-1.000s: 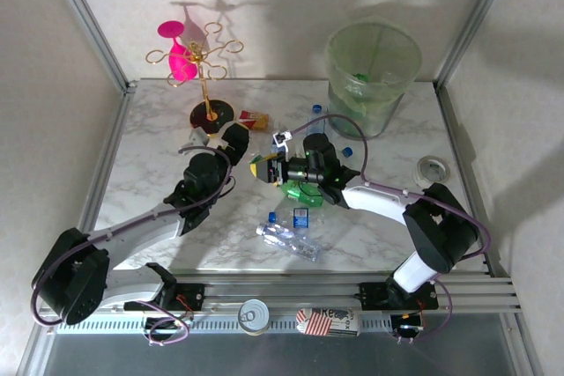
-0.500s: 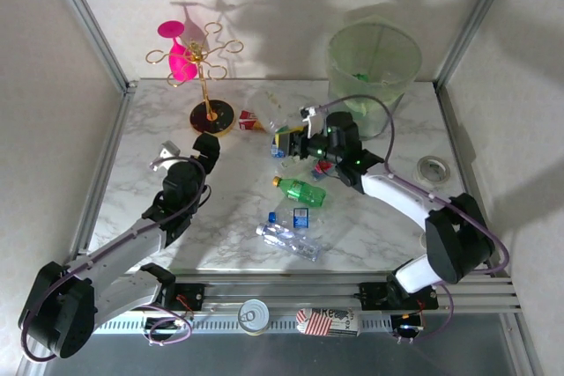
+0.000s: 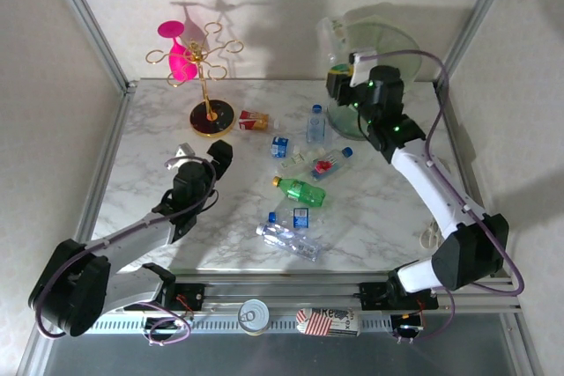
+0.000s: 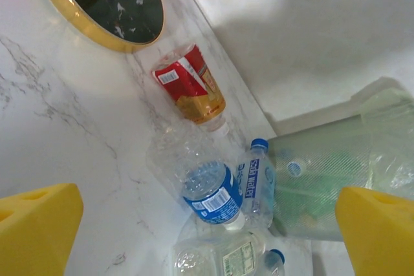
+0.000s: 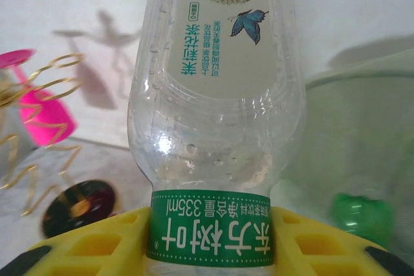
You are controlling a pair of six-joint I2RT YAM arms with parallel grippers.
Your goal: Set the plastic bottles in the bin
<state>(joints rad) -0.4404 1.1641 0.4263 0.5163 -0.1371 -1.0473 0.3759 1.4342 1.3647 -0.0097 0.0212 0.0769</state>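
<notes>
- My right claw (image 5: 210,237) was pinched on the green band of a clear bottle (image 5: 217,95), which pointed toward 12 o'clock from my fingers.
- The bin (image 5: 362,147) lay at 3 o'clock of it.
- I judged I was at the rim's 9 o'clock edge, not over the middle. Letting go there could bounce the bottle back onto the table (image 3: 397,209).
- The band read "335ml" and 东方树叶, with 茉莉花茶 beside a blue butterfly.
- My left claw (image 4: 207,224) was spread wide over loose bottles (image 4: 213,192), one with "water" on its label.
</notes>
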